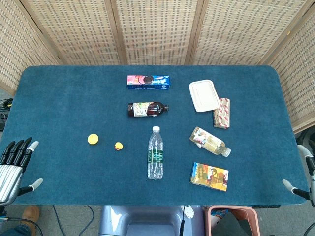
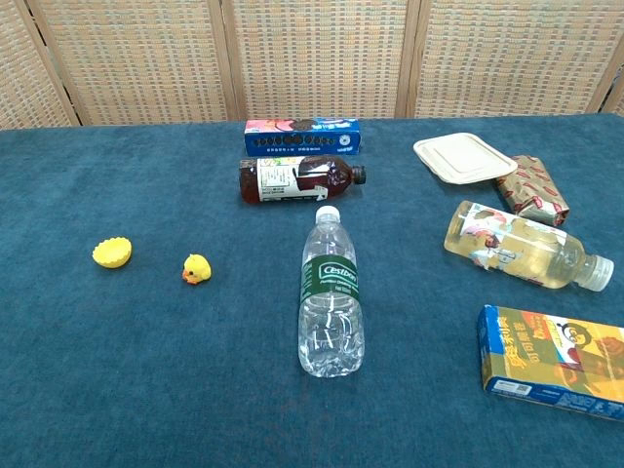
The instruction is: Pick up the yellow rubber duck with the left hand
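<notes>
The yellow rubber duck [image 1: 118,146] [image 2: 196,268] is small, with a reddish base, and stands on the blue table left of the clear water bottle. My left hand [image 1: 14,167] hovers at the table's front left corner, far left of the duck, with its fingers spread and nothing in it. Only a bit of my right hand [image 1: 301,183] shows at the front right edge in the head view, fingers apart and holding nothing. The chest view shows neither hand.
A yellow scalloped cup [image 1: 93,139] [image 2: 112,253] lies left of the duck. A clear water bottle [image 1: 155,153], a dark tea bottle [image 1: 146,108], a cookie box [image 1: 148,82], a white lidded container [image 1: 204,95], a wrapped snack [image 1: 222,112], a pale drink bottle [image 1: 209,141] and a yellow carton [image 1: 209,176] lie to the right.
</notes>
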Available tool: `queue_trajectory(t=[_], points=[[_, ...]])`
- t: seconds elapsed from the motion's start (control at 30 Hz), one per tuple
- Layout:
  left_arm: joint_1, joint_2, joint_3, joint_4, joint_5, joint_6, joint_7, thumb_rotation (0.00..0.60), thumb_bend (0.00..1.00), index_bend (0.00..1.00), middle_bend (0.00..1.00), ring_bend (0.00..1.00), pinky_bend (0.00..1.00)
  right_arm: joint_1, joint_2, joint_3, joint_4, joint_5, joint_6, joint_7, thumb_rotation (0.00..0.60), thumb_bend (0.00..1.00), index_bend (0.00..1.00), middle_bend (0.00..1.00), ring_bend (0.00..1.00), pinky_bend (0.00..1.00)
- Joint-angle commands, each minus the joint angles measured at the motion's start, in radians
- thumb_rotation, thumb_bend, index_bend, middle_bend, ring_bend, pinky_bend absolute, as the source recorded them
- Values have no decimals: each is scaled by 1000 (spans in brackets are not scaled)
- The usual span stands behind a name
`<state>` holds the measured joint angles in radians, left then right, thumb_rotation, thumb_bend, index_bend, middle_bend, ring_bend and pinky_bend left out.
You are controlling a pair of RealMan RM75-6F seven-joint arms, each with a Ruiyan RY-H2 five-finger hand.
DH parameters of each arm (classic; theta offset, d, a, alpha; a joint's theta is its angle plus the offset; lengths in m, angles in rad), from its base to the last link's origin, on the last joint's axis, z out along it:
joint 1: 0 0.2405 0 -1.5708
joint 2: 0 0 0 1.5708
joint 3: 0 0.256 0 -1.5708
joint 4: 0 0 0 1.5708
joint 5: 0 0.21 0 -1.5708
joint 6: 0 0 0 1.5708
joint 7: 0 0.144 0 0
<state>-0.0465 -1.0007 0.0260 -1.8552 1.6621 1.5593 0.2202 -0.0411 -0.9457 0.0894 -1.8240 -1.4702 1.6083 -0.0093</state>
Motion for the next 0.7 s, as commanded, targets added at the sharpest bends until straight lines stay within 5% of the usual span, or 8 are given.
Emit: queue_trajectory(t=[0.03,0.3,0.53,0.7], points=[[1,2,0,-2,-1,0,1,600,0,0,0,0,0,0,0,-1,1,0,-1,2,600,0,0,0,0,0],[-52,-19,-33,-24,-31,-74,18,600,0,0,0,0,0,-5,10,-3,-1,6,-7,37,600,0,0,0,0,0],[-310,-173,-162,43,-190,-416,85,600,8,8,0,0,0,8,23,9,14,41,-44,94,600,0,0,0,0,0],[-450,-313,-227,132,-336,-588,121,600,99,201,0,0,0,18,27,20,33,88,-80,125,600,0,0,0,0,0]])
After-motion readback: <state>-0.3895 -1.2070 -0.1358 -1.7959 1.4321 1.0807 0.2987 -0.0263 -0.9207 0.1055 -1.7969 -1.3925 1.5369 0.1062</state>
